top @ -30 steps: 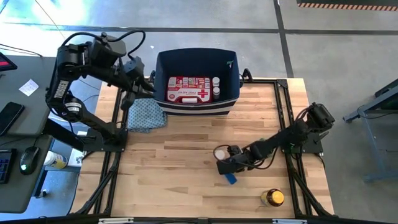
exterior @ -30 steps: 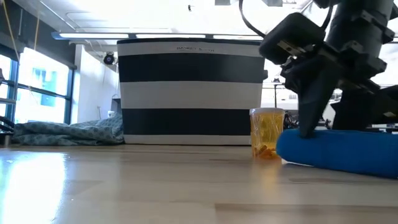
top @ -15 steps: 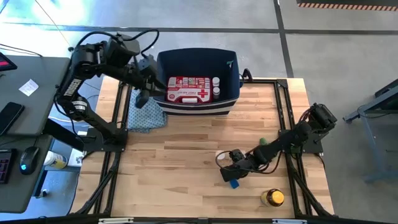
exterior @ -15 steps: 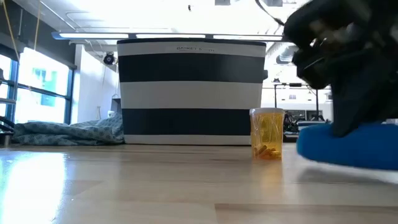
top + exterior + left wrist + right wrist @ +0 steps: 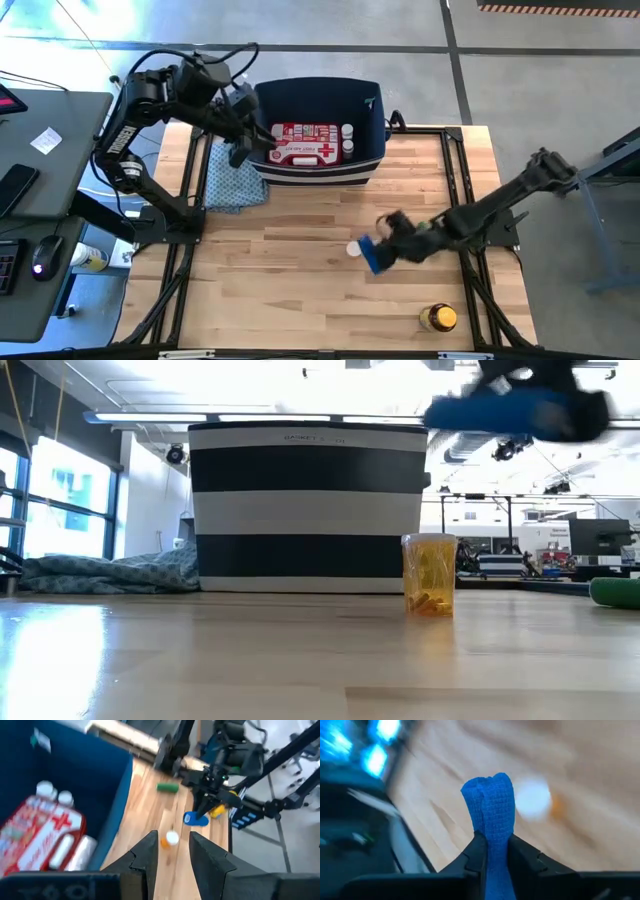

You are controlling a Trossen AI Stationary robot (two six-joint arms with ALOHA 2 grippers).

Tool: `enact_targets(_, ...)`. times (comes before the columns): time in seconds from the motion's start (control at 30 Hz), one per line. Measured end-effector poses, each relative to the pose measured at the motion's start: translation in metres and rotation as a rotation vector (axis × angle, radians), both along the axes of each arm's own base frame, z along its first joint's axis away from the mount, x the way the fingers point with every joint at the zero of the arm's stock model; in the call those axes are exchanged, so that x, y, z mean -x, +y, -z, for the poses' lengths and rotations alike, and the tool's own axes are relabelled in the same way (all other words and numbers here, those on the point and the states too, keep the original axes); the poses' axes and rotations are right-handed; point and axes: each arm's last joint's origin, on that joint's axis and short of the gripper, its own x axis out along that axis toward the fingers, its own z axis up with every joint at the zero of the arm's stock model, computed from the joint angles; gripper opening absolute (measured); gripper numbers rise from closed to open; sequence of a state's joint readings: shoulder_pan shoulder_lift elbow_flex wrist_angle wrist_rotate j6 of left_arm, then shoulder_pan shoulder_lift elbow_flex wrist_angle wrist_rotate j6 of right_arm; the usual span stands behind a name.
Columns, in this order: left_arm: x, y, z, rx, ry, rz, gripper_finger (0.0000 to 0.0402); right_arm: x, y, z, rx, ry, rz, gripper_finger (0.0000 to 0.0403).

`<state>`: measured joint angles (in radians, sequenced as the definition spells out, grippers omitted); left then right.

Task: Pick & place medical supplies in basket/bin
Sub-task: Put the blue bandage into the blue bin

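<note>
A blue textured cylindrical roll (image 5: pixel 372 254) is pinched between the closed fingers of the right end effector (image 5: pixel 384 247) and is held clear of the wooden counter (image 5: pixel 300 270), so that it can be carried rather than dragged; in the low view the blue cylinder (image 5: pixel 515 410) is seen high above the surface. Just beside this end effector, on the counter below, stands a small amber bottle with a white cap (image 5: pixel 353 248). A yellow-capped amber bottle (image 5: pixel 437 318) stands nearer the counter's front edge, and a green cylinder (image 5: pixel 167 787) lies beyond, on the arm's far side.

Well apart from the right end effector, at the counter's far edge, stands the large dark navy fabric bin (image 5: pixel 318 125), which already holds the flat red first-aid kit with a red cross (image 5: pixel 306 144) and small white bottles (image 5: pixel 347 137). The left end effector (image 5: pixel 243 140) is held just beside the bin's wall, its fingers slightly parted and empty, above a blue-green patterned cloth (image 5: pixel 233 183), probably kept there out of the carrying path.
</note>
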<state>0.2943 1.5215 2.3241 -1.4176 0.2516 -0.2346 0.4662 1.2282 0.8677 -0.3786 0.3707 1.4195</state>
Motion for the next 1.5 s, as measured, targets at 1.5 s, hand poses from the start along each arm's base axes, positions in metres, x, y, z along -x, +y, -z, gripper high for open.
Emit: enact_targets(1.5, -0.005, 0.008, -0.032, -0.438, -0.269, -0.089, 0.0144, -0.195, -0.314, -0.009, 0.32, 0.094, -0.501, 0.0055)
